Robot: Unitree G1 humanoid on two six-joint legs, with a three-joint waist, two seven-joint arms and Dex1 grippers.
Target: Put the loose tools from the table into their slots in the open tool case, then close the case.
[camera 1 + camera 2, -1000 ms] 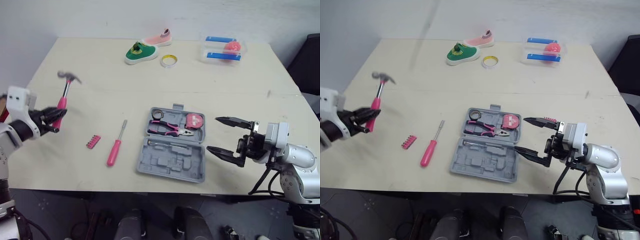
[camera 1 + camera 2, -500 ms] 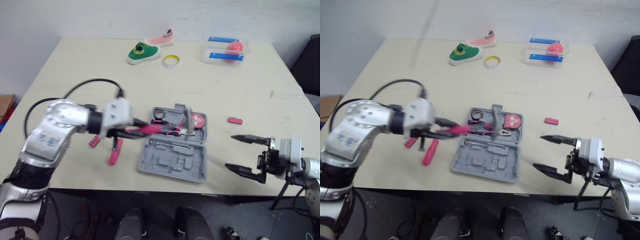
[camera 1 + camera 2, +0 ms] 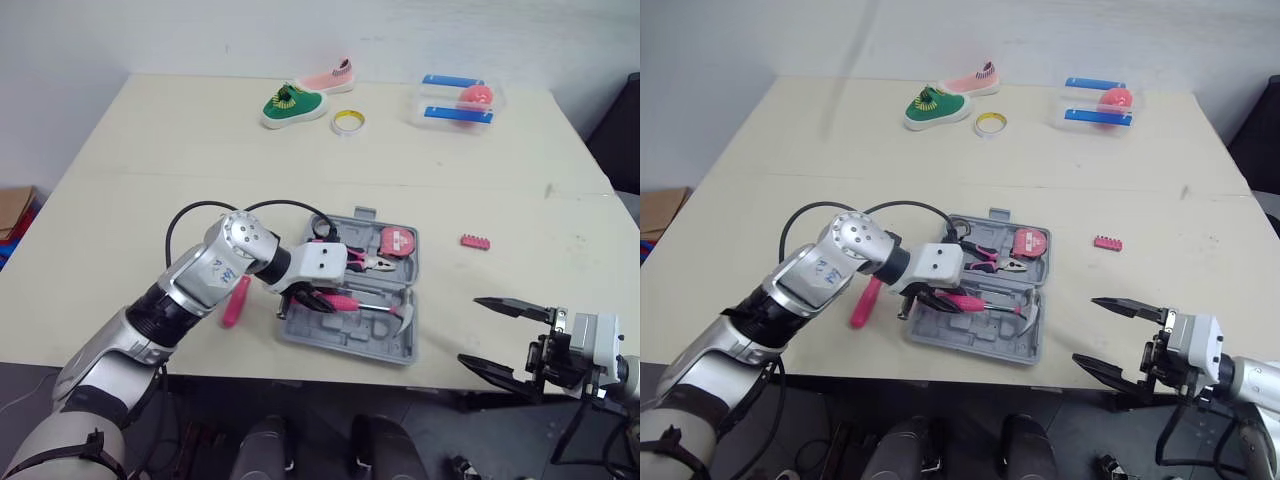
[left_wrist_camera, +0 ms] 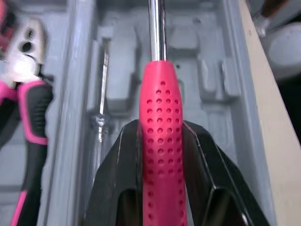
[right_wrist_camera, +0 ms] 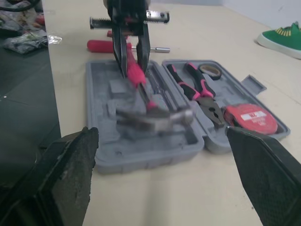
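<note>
Counter point(image 3: 150, 130) with open tool case point(image 3: 330, 340), hammer point(image 5: 155, 117) held along its near tray.
Risk: the head, toward the case's right end, may not sit in its recess (blurred, hard to tell); letting go like that leaves it riding proud and the lid won't shut. Pink screwdriver point(image 3: 235, 300) left of the case and bit strip point(image 3: 474, 241) to its right are not yet stowed. The left arm reaches in with its elbow bent, left pincer point(image 4: 161, 127) clenched on the pink handle. The right pincer point(image 3: 472, 328) hangs spread and empty off the counter's near right edge.
</note>
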